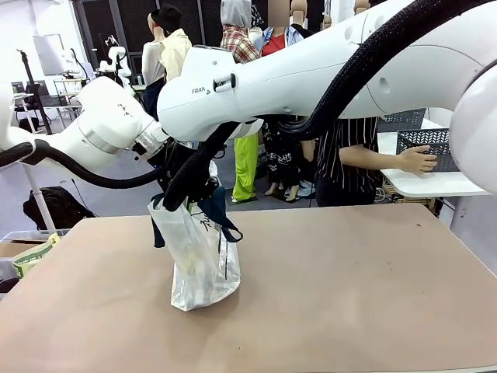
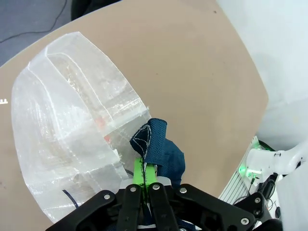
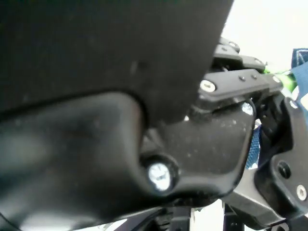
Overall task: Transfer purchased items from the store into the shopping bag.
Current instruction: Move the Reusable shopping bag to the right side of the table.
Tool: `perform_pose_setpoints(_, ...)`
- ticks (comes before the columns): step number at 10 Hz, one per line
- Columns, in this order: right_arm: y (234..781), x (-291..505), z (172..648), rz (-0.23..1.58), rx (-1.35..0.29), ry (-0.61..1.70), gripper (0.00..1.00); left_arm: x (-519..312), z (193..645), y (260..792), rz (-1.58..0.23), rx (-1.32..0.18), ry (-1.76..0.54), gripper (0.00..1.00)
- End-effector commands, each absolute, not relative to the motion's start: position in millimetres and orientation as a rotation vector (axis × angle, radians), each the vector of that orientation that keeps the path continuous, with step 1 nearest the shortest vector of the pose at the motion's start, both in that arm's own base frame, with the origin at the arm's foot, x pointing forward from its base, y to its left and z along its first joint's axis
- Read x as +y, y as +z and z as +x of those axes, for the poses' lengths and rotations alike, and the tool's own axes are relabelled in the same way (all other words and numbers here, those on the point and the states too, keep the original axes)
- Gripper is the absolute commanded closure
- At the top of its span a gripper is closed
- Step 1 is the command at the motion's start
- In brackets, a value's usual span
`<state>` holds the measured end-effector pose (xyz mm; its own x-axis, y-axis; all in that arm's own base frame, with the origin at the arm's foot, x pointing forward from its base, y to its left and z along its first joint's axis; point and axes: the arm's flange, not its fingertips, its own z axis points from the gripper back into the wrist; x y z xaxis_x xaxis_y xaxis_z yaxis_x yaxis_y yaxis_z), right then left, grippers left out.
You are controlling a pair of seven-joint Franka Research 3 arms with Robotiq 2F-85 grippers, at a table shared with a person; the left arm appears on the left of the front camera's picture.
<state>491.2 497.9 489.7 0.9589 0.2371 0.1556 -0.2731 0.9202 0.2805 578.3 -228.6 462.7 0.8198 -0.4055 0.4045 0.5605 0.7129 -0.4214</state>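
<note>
At centre left of the front frame, my left gripper [image 2: 144,180] is pinching the shopping bag's [image 1: 200,260] navy handle [image 2: 159,149] between closed fingers, the bag standing on the tabletop [image 1: 349,287]. My right fingers' state I cannot tell. At far right, a person's hand [image 1: 418,160] is touching a lattice basket [image 1: 423,148].

You have one plastic bag [image 1: 198,260] at the frame's lower centre, two blue straps [image 1: 221,217] on it, two lattice baskets [image 1: 423,148] at far right, and one person's hand [image 1: 418,161] on one of them.
</note>
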Motion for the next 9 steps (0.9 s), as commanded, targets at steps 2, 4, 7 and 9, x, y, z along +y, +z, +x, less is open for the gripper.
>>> perform_pose_setpoints(2,486,501,477,0.304,-0.151,0.272,0.09,-235,575,463,-0.531,-0.295,-0.524,1.0)
perform_pose_setpoints(4,493,493,472,0.313,-0.175,0.258,0.0,-234,575,463,-0.535,-0.292,-0.527,1.0)
perform_pose_setpoints(7,514,469,458,0.336,-0.246,0.22,0.0,-233,575,463,-0.54,-0.288,-0.526,1.0)
perform_pose_setpoints(9,528,445,445,0.361,-0.287,0.203,0.0,-234,576,463,-0.535,-0.288,-0.526,1.0)
